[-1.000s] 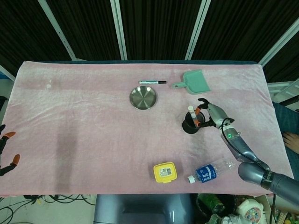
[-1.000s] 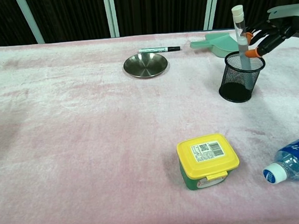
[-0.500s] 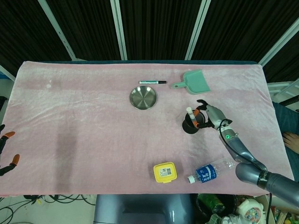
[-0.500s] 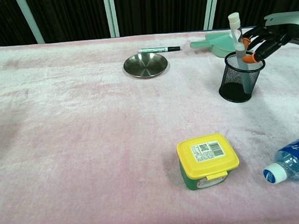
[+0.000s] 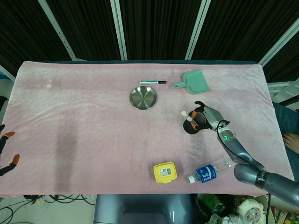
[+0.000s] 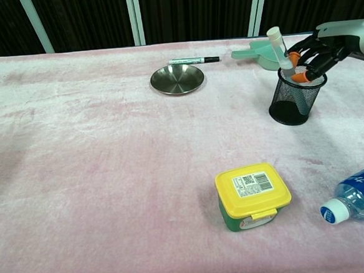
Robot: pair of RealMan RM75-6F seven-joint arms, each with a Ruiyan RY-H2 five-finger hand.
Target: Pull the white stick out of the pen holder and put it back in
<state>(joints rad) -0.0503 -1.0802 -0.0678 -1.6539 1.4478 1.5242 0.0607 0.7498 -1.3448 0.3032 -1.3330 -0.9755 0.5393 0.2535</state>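
A black mesh pen holder (image 5: pixel 190 128) (image 6: pixel 290 101) stands right of centre on the pink cloth. The white stick (image 5: pixel 185 115) (image 6: pixel 276 41) sits inside it, with its top leaning toward the left above the rim. My right hand (image 5: pixel 208 115) (image 6: pixel 318 42) hovers at the holder's right rim, and its orange-tipped fingers pinch the stick just above the mesh. At the far left edge of the head view my left hand (image 5: pixel 5 148) hangs off the table, fingers apart and holding nothing.
A steel dish (image 5: pixel 143 97) (image 6: pixel 177 79), a marker (image 5: pixel 152 82) (image 6: pixel 193 61) and a green dustpan (image 5: pixel 195 82) (image 6: pixel 258 48) lie behind the holder. A yellow-lidded box (image 5: pixel 165 172) (image 6: pixel 253 194) and a water bottle (image 5: pixel 210 171) (image 6: pixel 358 202) lie near the front edge.
My right hand has come down and lowered the stick deeper into the holder. The stick's top has tipped from upright toward the left. The left hand has not moved.
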